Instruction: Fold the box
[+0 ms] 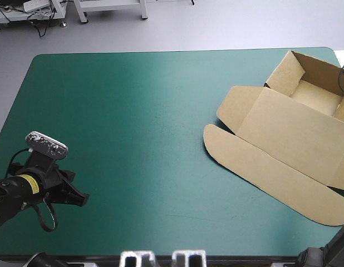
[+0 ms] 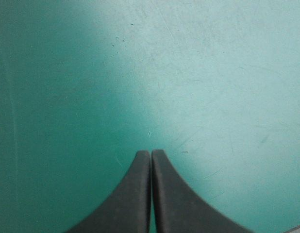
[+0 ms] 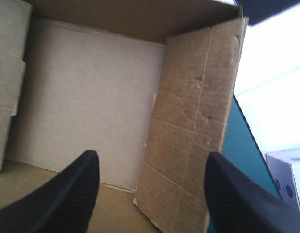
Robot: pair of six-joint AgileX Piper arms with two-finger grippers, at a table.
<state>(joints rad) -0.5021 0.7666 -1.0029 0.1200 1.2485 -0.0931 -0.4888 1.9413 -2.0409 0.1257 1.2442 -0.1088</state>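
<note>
While the left gripper sits near-left, fingers pressed together over bare teal-green cover, one box lies far-right: lid flat, tray walls up. Right gripper hangs spread over the tray, a side wall between its fingers. Board looks light and stiff, bending only at creases; I'd pinch that wall's free edge. Two grippers, one box.

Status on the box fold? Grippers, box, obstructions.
Left gripper shut, over bare teal-green cover. Right gripper open, over the box. Tray walls up, lid flat. No obstruction seen.
</note>
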